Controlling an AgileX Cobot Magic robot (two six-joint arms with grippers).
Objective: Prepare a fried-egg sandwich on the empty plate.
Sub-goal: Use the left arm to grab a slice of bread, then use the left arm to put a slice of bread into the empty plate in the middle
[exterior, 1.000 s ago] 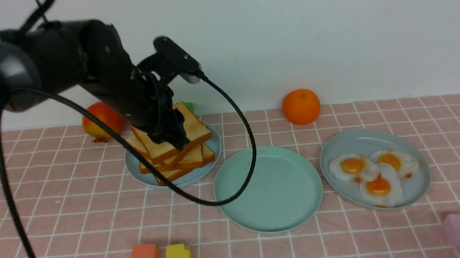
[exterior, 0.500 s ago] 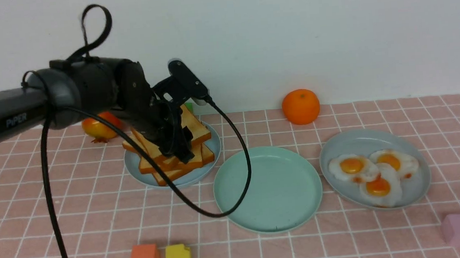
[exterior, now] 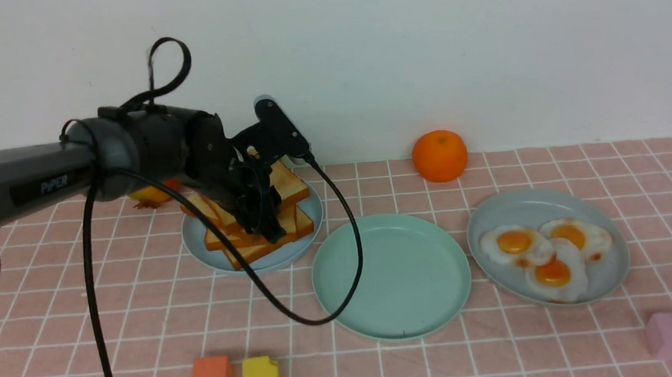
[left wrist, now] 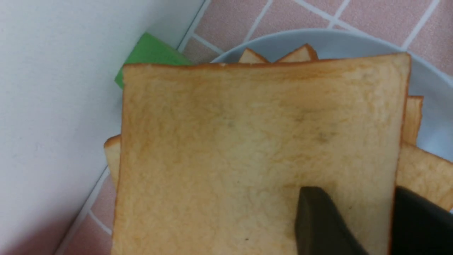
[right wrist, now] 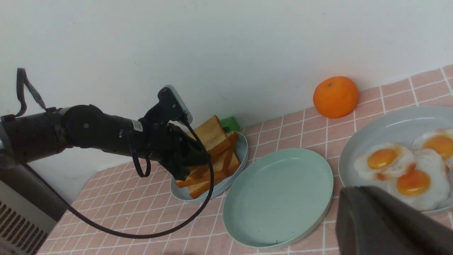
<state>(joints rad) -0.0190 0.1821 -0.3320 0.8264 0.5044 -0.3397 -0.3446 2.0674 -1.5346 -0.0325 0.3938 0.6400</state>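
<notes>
Currently, the left hand (exterior: 267,225) is down on the pile of toast (exterior: 238,244), which sits on a pale blue-grey plate (exterior: 312,211) at the back left of the table (exterior: 504,343). In the left wrist view its two dark fingers (left wrist: 318,219) straddle one side edge of the top toast slice (left wrist: 247,141): one lies over the golden face, the other just outside the crust. Whether they pinch the slice or merely bracket it, I cannot tell. From the right wrist view that slice sits tilted rather than flat. A green block (left wrist: 152,53) stands just behind the plate, against the wall.

The mint-green plate (exterior: 391,274) lies bare in the middle, just beside the toast plate, with the arm's black cable (exterior: 359,252) hanging in front of its left part. To its right, a second blue-grey plate (exterior: 529,203) carries three overlapping fried eggs (exterior: 552,264). The right hand (right wrist: 382,216) shows only as a dark blurred shape near the egg plate; it is clenched, with nothing seen in it. An orange (exterior: 439,155) rests by the wall.
</notes>
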